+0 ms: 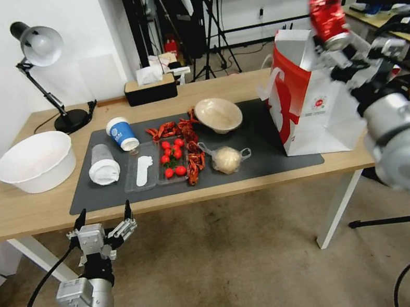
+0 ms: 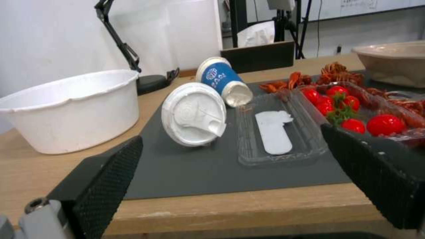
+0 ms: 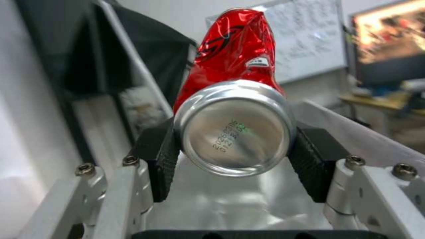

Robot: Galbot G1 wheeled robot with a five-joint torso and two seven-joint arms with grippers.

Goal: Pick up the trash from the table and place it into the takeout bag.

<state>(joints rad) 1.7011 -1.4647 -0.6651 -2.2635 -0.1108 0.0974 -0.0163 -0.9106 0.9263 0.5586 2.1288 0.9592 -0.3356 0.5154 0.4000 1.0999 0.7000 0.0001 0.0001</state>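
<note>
Your right gripper [image 1: 339,48] is up high over the takeout bag [image 1: 312,103], pads [image 3: 161,156] clamped on the base end of the crushed red soda can [image 1: 327,13]. In the right wrist view you see the can's [image 3: 234,127] round silver bottom facing you, its red body crumpled and pinched flat at the far end, and shiny foil lining below it. The bag stands upright at the right end of the dark grey mat [image 1: 116,190], close to the table's [image 1: 14,213] front edge, mouth open, stiff white paper with red sides.

Your left gripper [image 1: 103,213] hangs just off the table's near edge, in front of the mat's left corner, fingers [image 2: 111,172] spread wide and holding nothing. Open floor lies under and before it.

On the mat, left to right: the clear lidded cup [image 1: 103,164] on its side, white lid toward you; the blue-white paper cup [image 1: 122,133] tipped over behind it; a clear plastic tray [image 1: 156,163] with glossy cherry tomatoes [image 1: 172,156]; reddish shell scraps [image 1: 191,142]; the beige bowl [image 1: 218,114] upright; the small clear bag with beige lump [image 1: 227,159]. A round white basin [image 1: 36,162] sits on bare wood at the left.
</note>
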